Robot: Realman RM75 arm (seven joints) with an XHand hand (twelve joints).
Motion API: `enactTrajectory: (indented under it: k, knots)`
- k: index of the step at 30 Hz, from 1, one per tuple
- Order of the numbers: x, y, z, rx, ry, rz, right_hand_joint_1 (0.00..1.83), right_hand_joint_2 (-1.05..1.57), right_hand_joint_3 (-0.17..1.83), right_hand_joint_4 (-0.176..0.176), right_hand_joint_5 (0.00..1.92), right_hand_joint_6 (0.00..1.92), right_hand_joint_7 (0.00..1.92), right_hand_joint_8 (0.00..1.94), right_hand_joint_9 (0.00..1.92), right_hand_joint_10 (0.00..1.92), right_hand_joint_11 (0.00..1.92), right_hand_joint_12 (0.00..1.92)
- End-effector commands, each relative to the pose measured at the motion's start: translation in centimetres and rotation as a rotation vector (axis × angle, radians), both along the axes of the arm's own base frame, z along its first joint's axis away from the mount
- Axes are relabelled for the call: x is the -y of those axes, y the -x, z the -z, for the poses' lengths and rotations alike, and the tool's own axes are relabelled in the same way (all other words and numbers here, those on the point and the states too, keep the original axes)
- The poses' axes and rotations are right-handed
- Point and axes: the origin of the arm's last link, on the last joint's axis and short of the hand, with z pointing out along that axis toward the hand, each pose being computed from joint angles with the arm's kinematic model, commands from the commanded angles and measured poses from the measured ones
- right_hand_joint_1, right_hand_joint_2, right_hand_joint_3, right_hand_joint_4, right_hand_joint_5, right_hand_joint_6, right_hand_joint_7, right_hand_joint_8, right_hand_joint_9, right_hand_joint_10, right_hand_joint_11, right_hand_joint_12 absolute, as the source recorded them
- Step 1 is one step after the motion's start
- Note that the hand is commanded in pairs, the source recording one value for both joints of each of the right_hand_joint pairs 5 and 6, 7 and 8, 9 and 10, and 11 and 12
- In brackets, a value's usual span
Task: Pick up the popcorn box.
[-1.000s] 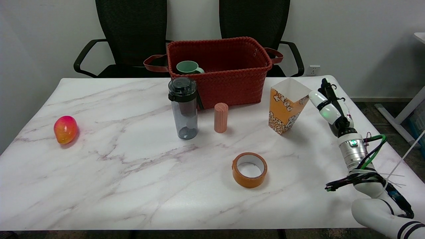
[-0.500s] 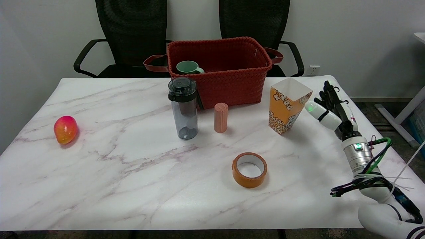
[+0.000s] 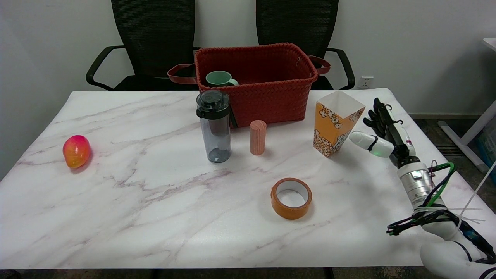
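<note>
The popcorn box point(image 3: 335, 121) is orange and white with popcorn prints and stands upright on the marble table point(image 3: 155, 201), right of centre, its top open. My right hand point(image 3: 381, 130) hovers just to the box's right, fingers spread and holding nothing. Its white thumb points left toward the box's lower right side, a small gap away. The black fingers reach up behind, beside the box's right edge.
A red woven basket point(image 3: 271, 93) holding a green mug point(image 3: 219, 79) stands behind the box. A dark water bottle point(image 3: 214, 126) and a pink cylinder point(image 3: 257, 137) stand to the left. An orange tape roll point(image 3: 291, 198) lies in front, a mango point(image 3: 76, 150) far left.
My right hand has stayed at about the same height and its thumb has swung down and left toward the box's lower side. The box has not moved.
</note>
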Motion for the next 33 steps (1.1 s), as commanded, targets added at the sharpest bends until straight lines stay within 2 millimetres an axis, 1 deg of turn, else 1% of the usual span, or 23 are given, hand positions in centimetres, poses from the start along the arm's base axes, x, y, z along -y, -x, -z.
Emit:
enactTrajectory:
  k: [1, 7, 13, 18, 26, 29, 33]
  knots:
    - [0.5, 1.4, 0.8, -0.059, -0.056, 0.096, 0.87, 0.36, -0.17, 0.000, 0.00, 0.00, 0.00, 0.00, 0.12, 0.12, 0.28, 0.28]
    - [1.3, 1.6, 0.7, -0.072, -0.066, 0.114, 0.88, 0.36, -0.17, 0.000, 0.00, 0.00, 0.00, 0.00, 0.09, 0.09, 0.28, 0.28]
    - [1.6, 2.2, 0.4, -0.068, -0.046, 0.130, 0.85, 0.39, -0.17, 0.000, 0.00, 0.00, 0.00, 0.00, 0.06, 0.06, 0.25, 0.25]
    - [2.0, 2.0, 0.3, -0.067, -0.041, 0.126, 0.82, 0.43, -0.14, 0.000, 0.00, 0.00, 0.00, 0.00, 0.04, 0.04, 0.22, 0.22]
    - [2.7, 2.2, 0.6, -0.089, -0.027, 0.145, 0.79, 0.46, -0.11, 0.000, 0.00, 0.00, 0.00, 0.00, 0.00, 0.00, 0.19, 0.19]
    - [2.9, 2.2, 0.7, -0.086, -0.031, 0.148, 0.77, 0.47, -0.04, 0.000, 0.00, 0.00, 0.00, 0.00, 0.00, 0.00, 0.19, 0.19]
    - [3.2, 2.2, 0.9, -0.078, -0.033, 0.146, 0.76, 0.48, -0.05, 0.000, 0.00, 0.00, 0.00, 0.00, 0.00, 0.00, 0.19, 0.19]
